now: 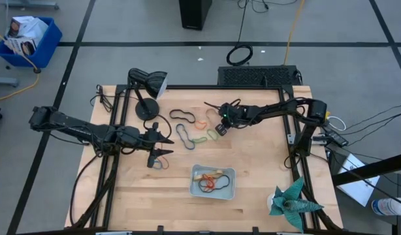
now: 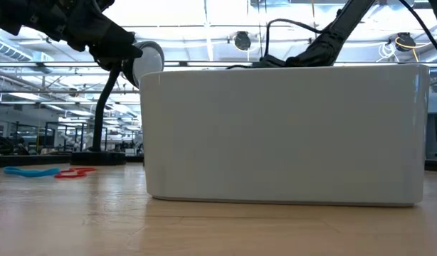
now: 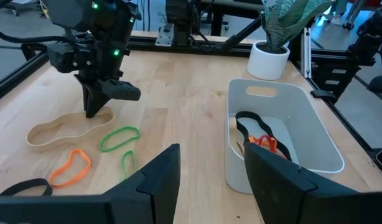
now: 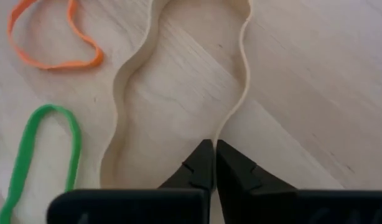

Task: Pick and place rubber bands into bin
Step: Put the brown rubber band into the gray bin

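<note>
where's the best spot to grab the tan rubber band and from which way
Take the tan rubber band on one strand at its narrow waist, coming straight down from above. It lies flat on the table as a thin upright ribbon, so fingertips must straddle a single wall. The right gripper is already pinching that edge. The orange band and green band lie clear.

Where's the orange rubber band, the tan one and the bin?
orange rubber band (image 4: 51,62), right wrist view, lower strand.
tan rubber band (image 4: 119,84), right wrist view, wavy side.
bin (image 3: 237,155), left wrist view, near wall.
</note>
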Available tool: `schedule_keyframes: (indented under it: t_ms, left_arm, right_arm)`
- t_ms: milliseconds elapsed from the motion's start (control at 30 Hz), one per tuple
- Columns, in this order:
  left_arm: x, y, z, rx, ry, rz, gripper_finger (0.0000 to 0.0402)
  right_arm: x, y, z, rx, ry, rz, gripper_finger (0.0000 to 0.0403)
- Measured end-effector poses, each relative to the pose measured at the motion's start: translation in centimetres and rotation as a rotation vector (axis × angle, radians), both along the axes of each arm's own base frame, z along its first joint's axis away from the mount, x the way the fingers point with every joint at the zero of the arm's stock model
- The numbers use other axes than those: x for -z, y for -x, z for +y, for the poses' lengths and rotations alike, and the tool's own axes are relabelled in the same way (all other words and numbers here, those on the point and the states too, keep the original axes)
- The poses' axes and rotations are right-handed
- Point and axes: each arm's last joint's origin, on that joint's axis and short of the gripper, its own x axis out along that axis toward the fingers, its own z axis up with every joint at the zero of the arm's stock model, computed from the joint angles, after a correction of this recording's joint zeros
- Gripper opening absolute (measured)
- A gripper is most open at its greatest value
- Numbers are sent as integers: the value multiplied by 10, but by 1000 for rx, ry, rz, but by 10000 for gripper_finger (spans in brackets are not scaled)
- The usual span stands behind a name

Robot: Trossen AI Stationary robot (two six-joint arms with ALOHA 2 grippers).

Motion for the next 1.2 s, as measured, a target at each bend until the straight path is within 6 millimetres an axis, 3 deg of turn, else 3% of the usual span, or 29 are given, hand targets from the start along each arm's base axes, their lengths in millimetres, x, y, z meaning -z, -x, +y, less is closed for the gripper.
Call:
schedule_keyframes:
  t_ms: [133, 400, 600, 833, 1067, 1200]
  left_arm:
    - [0, 0, 0, 0, 0, 0, 184]
    - [0, 0, 0, 2, -34, -3, 184]
    - [0, 0, 0, 14, -72, -5, 184]
    - [0, 0, 0, 14, -72, -5, 184]
    - [0, 0, 0, 14, -73, -5, 184]
    - [0, 0, 0, 14, -73, -5, 184]
  right_arm:
    - [-18, 3, 10, -66, -1, -32, 3]
    - [-94, 15, 31, -127, 156, -259, 1]
    - [-153, 40, 53, -188, 225, -482, 1]
    - [-206, 67, 77, -284, 300, -678, 1]
    - [-251, 64, 102, -451, 370, -731, 0]
    - [-262, 58, 118, -576, 335, -712, 0]
